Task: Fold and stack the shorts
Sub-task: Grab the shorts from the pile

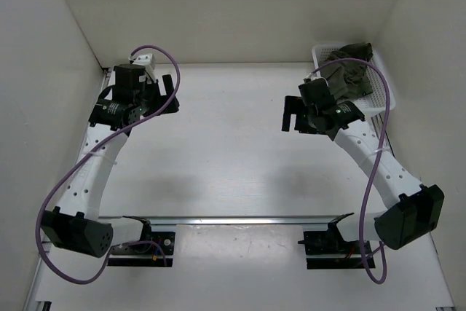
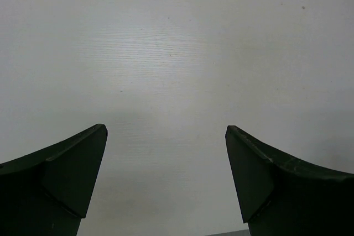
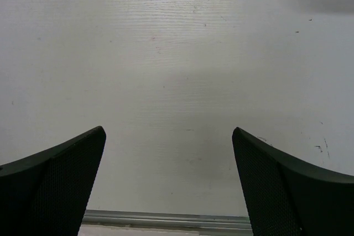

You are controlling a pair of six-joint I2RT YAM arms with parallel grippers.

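Observation:
The dark olive-green shorts lie crumpled in the white mesh basket at the back right, partly hanging over its far rim. My right gripper is open and empty, just left of the basket above the white table. My left gripper is open and empty at the back left, far from the shorts. The left wrist view shows only its fingertips over bare table. The right wrist view shows its fingertips over bare table; the shorts are out of both wrist views.
White walls enclose the table on the left, back and right. A metal rail runs across the near edge, also in the right wrist view. Purple cables loop along both arms.

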